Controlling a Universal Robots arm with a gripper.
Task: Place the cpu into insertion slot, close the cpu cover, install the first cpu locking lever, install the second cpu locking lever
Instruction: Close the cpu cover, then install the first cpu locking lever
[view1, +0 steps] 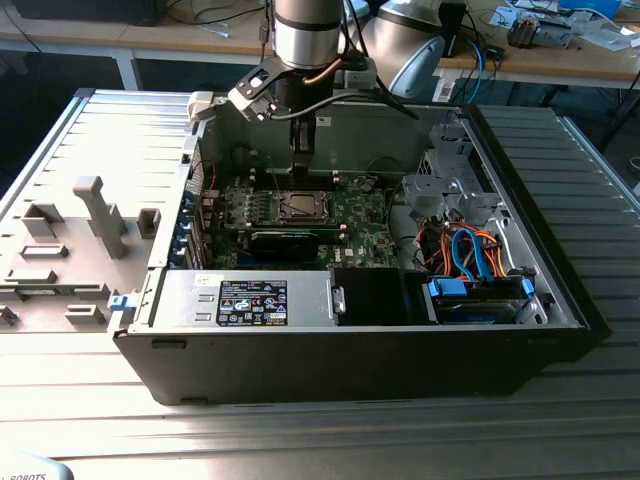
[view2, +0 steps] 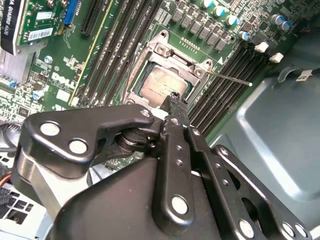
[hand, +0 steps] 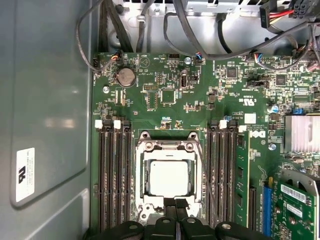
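An open computer case lies on a slatted metal table. A robot arm reaches down into it from above. The gripper hangs low over the green motherboard, its jaws closed together with nothing between them. In both wrist views the closed tips sit at one edge of the insertion slot.

The cpu, a dull silver square, is seated in the slot. The cpu cover, a thin metal frame, appears to lie flat around it, with the chip showing through its cut-out. In the second wrist view a thin locking lever sticks out sideways over the memory slots and looks unlatched.

The step in hand seems to be pressing on the cover or working a lever with the closed tips; which of the two cannot be told. To do it well, the tips should bear on the metal frame or the lever wire, never on the chip's top. The push should be slow and straight, and the cover should sit fully flat before any lever is latched.

Banks of memory slots flank the slot closely on two sides. A grey case wall stands beyond one bank, and a card beyond the other. Loose cables hang past the board's far edge. The clearest room is straight above the slot.
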